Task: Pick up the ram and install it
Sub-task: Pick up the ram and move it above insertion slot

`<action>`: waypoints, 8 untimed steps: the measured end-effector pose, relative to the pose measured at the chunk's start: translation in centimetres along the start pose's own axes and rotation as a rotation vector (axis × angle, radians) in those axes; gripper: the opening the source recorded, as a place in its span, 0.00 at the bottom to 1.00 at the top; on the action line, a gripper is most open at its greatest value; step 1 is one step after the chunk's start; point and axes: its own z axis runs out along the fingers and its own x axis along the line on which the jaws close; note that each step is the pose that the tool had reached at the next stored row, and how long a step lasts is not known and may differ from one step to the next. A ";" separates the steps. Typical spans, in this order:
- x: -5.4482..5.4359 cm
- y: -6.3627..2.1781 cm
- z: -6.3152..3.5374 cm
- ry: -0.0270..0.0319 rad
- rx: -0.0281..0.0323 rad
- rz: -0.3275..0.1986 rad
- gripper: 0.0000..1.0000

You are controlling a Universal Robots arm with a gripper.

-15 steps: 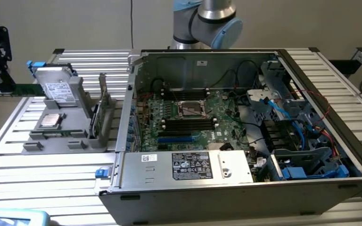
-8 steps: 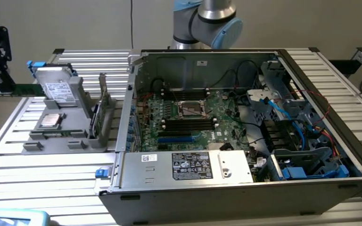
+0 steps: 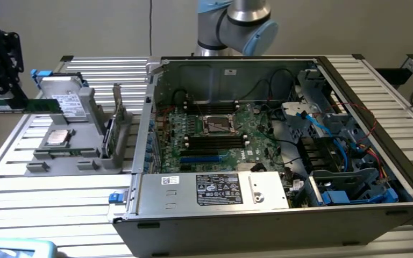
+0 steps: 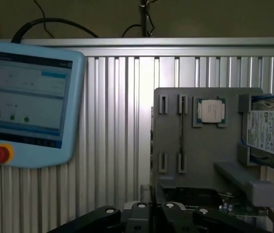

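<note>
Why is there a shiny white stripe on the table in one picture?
Wrist view: light glares off the ribbed table beside the tray, and the screen glows; beyond the table it is dim. Exterior view: light is even, with shadow deep inside the case.

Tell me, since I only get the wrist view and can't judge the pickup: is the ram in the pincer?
Observer: Yes. The black pincer is shut on the long thin green ram stick, held level at the exterior view's left edge.
Operator: Where's the computer?
Observer: The open dark metal computer case lies at the exterior view's right of the grey plastic fixture.
Operator: Slots?
Observer: On the green motherboard, long black memory slots flank the silver processor socket.
</note>
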 end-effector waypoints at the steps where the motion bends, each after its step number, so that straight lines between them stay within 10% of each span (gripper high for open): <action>1: 0.1 -0.30 -0.03 -0.0015 0.0010 0.000 0.14; 8: 0.6 -2.58 -0.19 -0.0203 0.0051 0.000 0.14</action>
